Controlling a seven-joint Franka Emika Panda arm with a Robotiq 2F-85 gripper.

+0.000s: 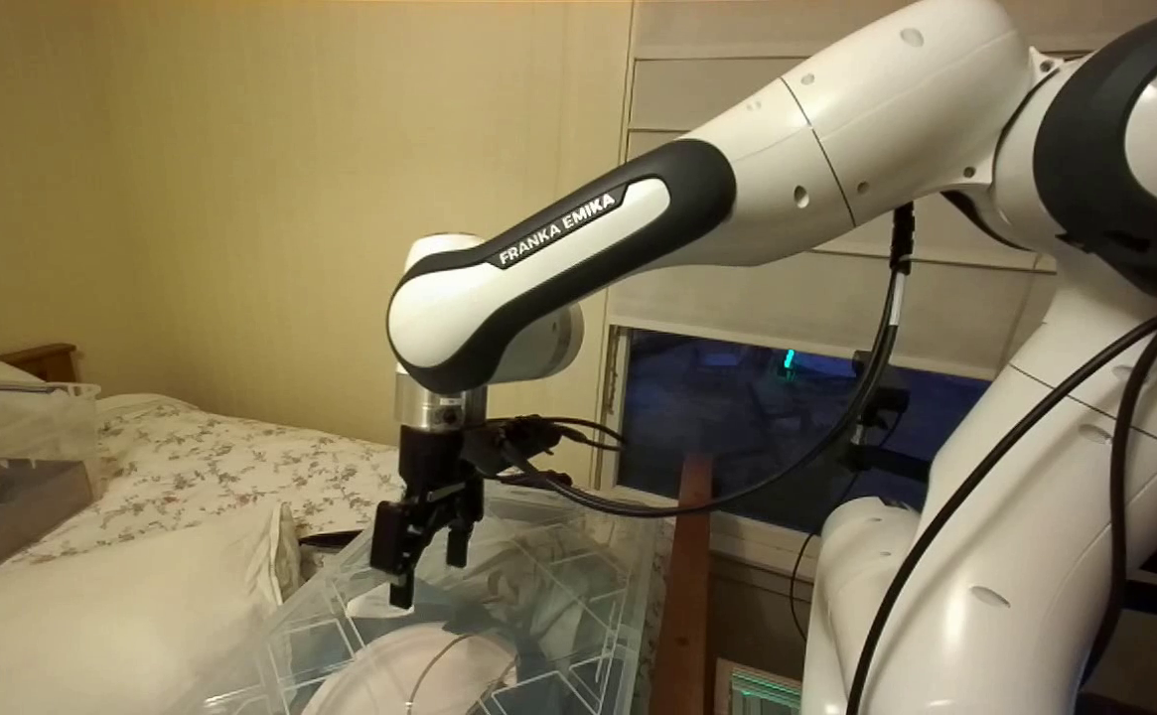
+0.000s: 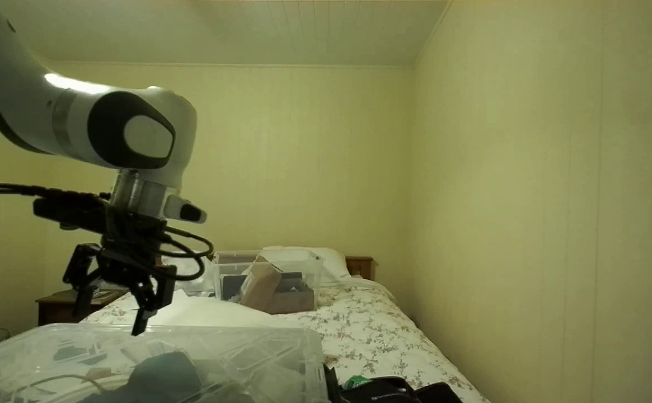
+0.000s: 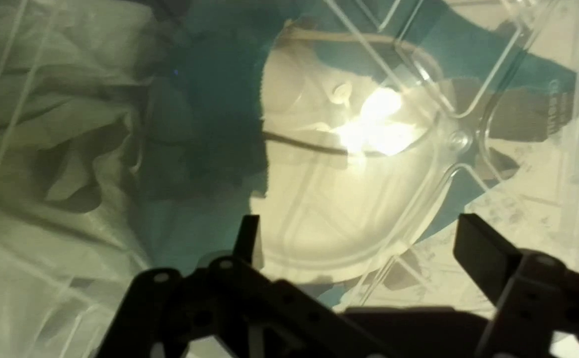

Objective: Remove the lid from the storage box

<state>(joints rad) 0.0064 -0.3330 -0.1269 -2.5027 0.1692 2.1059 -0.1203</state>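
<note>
The lid (image 1: 628,586) is a clear, ridged panel lying over the top of the storage box; its far edge also shows in an exterior view (image 2: 236,334), and its ridges in the wrist view (image 3: 460,141). The storage box (image 2: 315,380) is clear plastic, and its walls are hard to tell from the lid. Grey-green cloth and white rounded items show through. My gripper (image 1: 429,573) is open and empty, pointing down above the lid in both exterior views (image 2: 111,320). In the wrist view its fingers (image 3: 359,233) are wide apart with nothing between them. Contact with the lid cannot be told.
A bed with floral bedding (image 2: 353,324) lies beyond the box, with a white pillow (image 1: 141,606) on it. Another clear bin (image 2: 314,274) with cardboard stands on the bed. A black bag (image 2: 387,389) lies beside the box. A wooden post (image 1: 692,616) stands near the window.
</note>
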